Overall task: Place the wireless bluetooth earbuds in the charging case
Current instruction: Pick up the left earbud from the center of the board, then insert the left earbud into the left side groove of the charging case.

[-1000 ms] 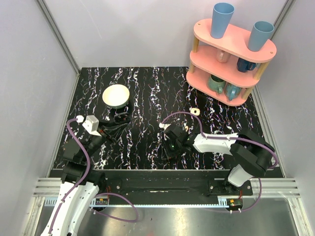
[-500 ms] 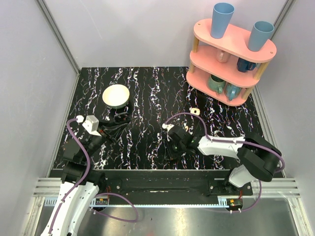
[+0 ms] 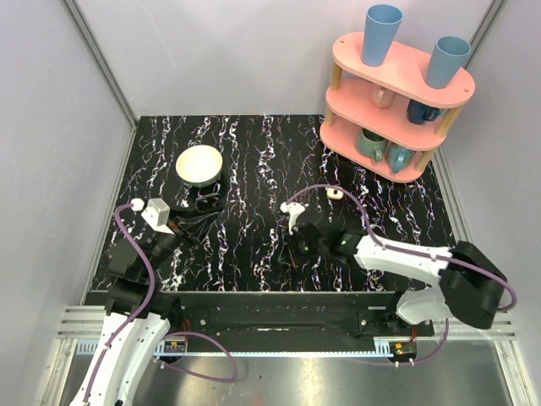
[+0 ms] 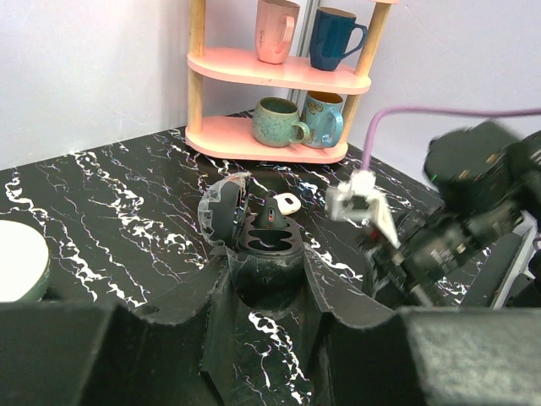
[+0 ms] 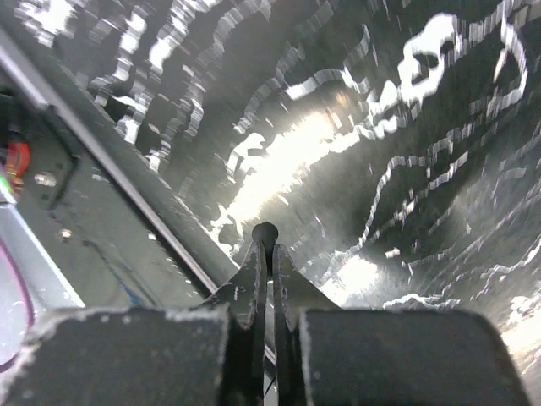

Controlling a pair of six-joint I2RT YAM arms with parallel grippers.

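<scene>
We see the right gripper (image 3: 297, 249) (image 5: 265, 245) low near the front edge, about mid-width, its fingers pressed together with only a thin slit between them. The left gripper (image 3: 205, 211) (image 4: 247, 222) is toward the left edge, near the bowl (image 3: 199, 165); we cannot tell whether its fingers are apart. The charging case (image 3: 334, 193) (image 4: 288, 203) is open left of centre, at the left gripper's fingertips. We can't make out the earbuds.
</scene>
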